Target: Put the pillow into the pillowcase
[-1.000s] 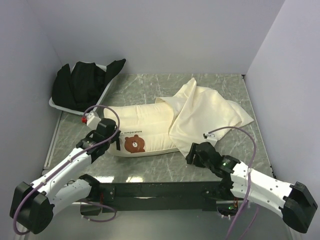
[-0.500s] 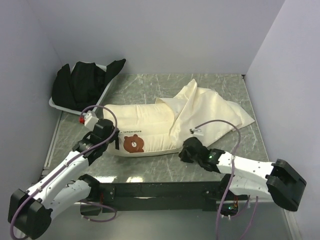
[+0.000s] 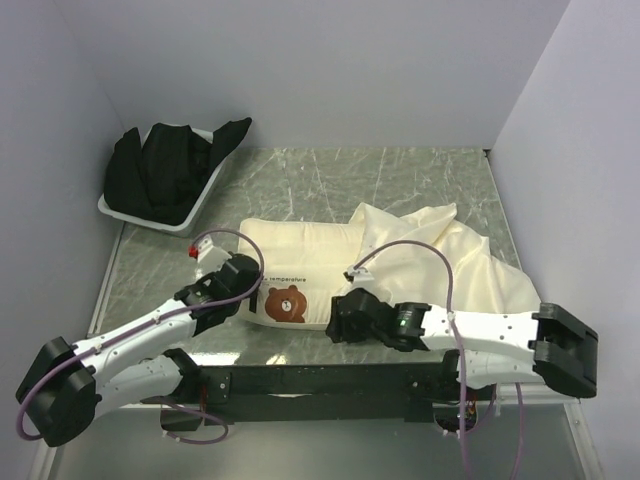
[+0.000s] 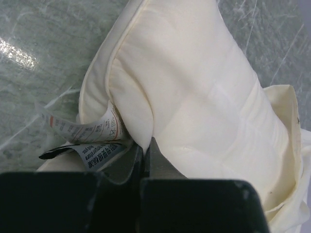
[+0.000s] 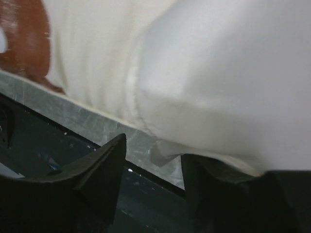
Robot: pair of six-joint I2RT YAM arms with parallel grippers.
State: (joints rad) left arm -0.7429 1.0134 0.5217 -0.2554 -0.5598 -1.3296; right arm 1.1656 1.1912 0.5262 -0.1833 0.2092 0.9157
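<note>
The pillow [image 3: 300, 250] lies across the table's middle, its bear end [image 3: 290, 300] at the left. My left gripper [image 3: 250, 292] is shut on a fold of the pillow [image 4: 194, 87] at that end, next to its printed care tags [image 4: 82, 138]. The pillowcase [image 3: 460, 260] lies crumpled on the right, overlapping the pillow's right side. My right gripper [image 3: 338, 320] is open at the pillow's near edge. In the right wrist view its jaws stand wide apart under the pillowcase's hem [image 5: 228, 73], beside the brown bear print [image 5: 24, 43].
A white tray [image 3: 205, 195] holding a bundled black cloth [image 3: 160, 170] stands at the back left. Grey walls close in the left, back and right. A black rail [image 3: 300, 380] runs along the near edge between the arm bases.
The left gripper has moved right, taking the pillow's bear end with it toward the near middle. The right gripper has moved left along the near edge. The pillowcase has shifted and bunched further right.
</note>
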